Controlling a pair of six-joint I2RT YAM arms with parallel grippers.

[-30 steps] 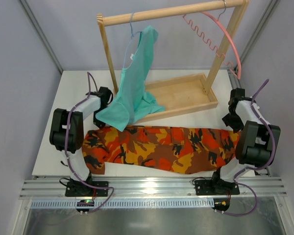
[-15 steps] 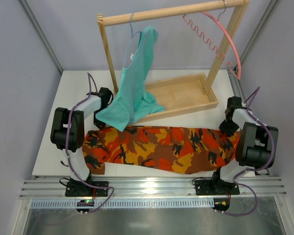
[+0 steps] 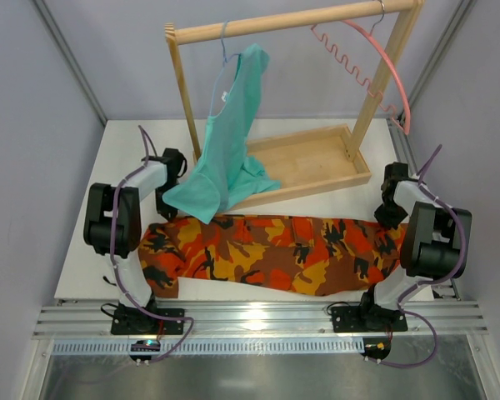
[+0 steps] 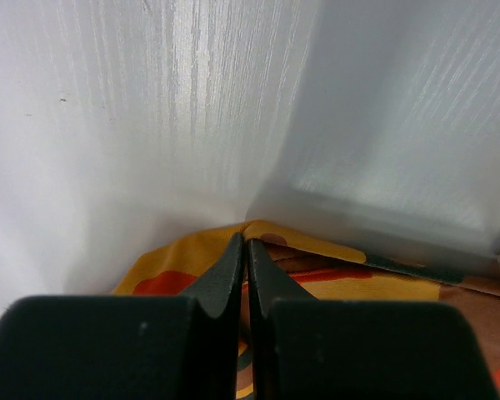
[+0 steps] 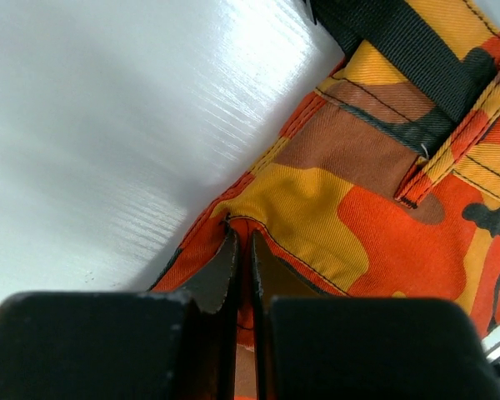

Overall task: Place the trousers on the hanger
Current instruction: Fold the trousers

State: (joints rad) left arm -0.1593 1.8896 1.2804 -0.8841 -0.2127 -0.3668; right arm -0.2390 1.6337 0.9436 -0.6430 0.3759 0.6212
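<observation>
The camouflage trousers (image 3: 275, 254) lie flat across the front of the white table, between the two arms. My left gripper (image 3: 162, 210) is at their far left corner. In the left wrist view it (image 4: 247, 242) is shut on a raised fold of the trousers' yellow edge (image 4: 179, 254). My right gripper (image 3: 389, 218) is at the far right corner, and the right wrist view shows it (image 5: 241, 236) shut on the trousers' orange seam (image 5: 342, 200). The pink hanger (image 3: 385, 60) hangs from the right end of the wooden rail, apart from both grippers.
A wooden rack with a tray base (image 3: 317, 162) stands behind the trousers. A teal garment (image 3: 232, 146) hangs from its rail (image 3: 292, 21) and drapes onto the table beside my left arm. A metal rail (image 3: 258, 321) runs along the front edge.
The right gripper has come down onto the trousers' right corner and shut on the cloth. The left arm has shifted only slightly, still shut on the cloth.
</observation>
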